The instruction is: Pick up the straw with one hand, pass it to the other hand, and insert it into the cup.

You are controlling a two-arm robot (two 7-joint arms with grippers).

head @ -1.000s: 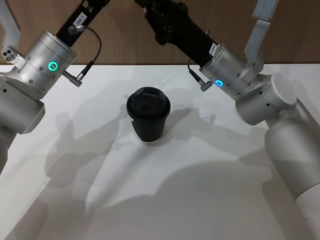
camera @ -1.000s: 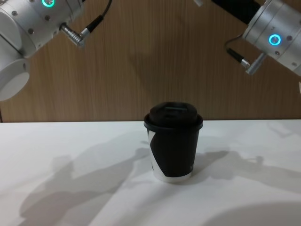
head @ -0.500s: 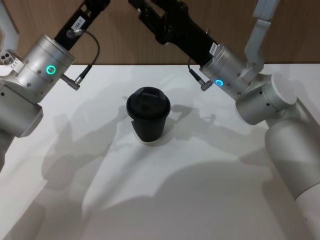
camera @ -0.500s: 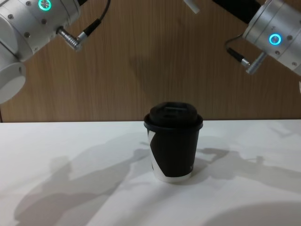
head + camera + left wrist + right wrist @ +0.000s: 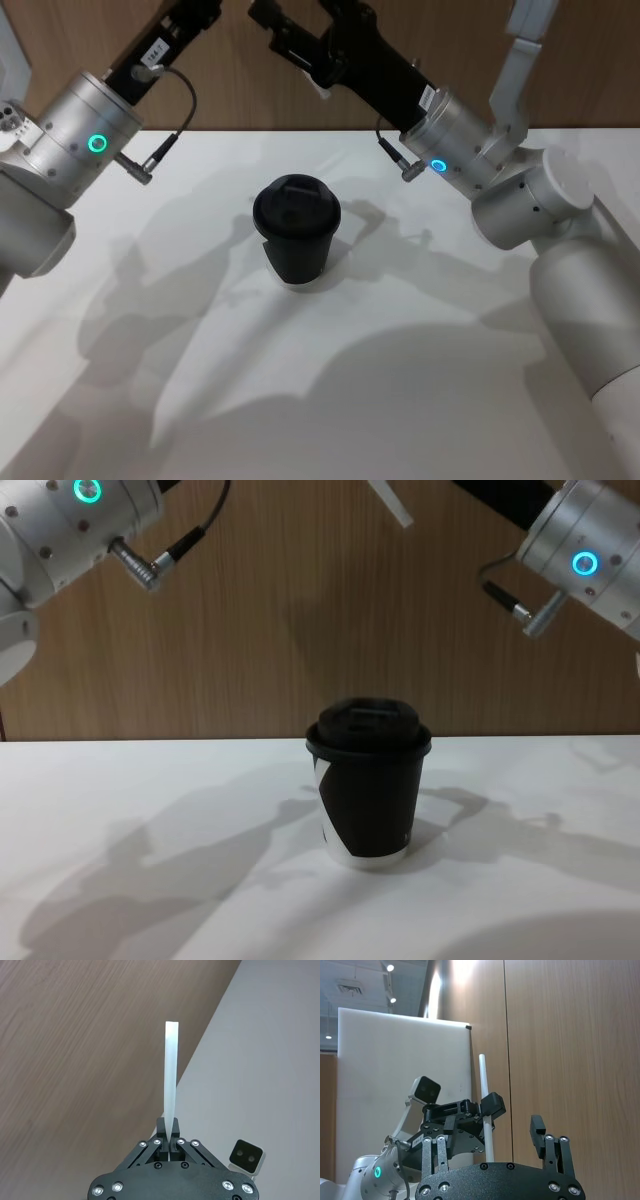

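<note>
White translucent plastic straw [image 5: 171,1070], thin and straight, is sitting clamped by one end in the black two-fingered left gripper [image 5: 169,1136]. In the left wrist view the fingers are pressing fully together on it, and most of its length is projecting free beyond them.

In the right wrist view, the long black right gripper [image 5: 505,1119] is holding its jaws wide apart and gripping nothing. The straw is showing upright in the gap ahead of them. Whether it is still lying within their reach cannot be told.

In the head view, both silver arms are reaching up over the far side of the white table [image 5: 400,380], the grippers facing each other. The small black paper cup [image 5: 296,228] is standing upright near the table's middle with its black plastic lid [image 5: 296,205] on, well below both grippers.

In the chest view, the straw's free end is slanting in at the top edge, high above the cup and well clear of it.

Judgement: pickup is done and the handover is in hand, with insertion not yet begun. The next move calls for the right hand to draw away while the left fingers keep hold of the straw. The straw must then be brought upright over the lid's opening, and misalignment there would likely bend it.
</note>
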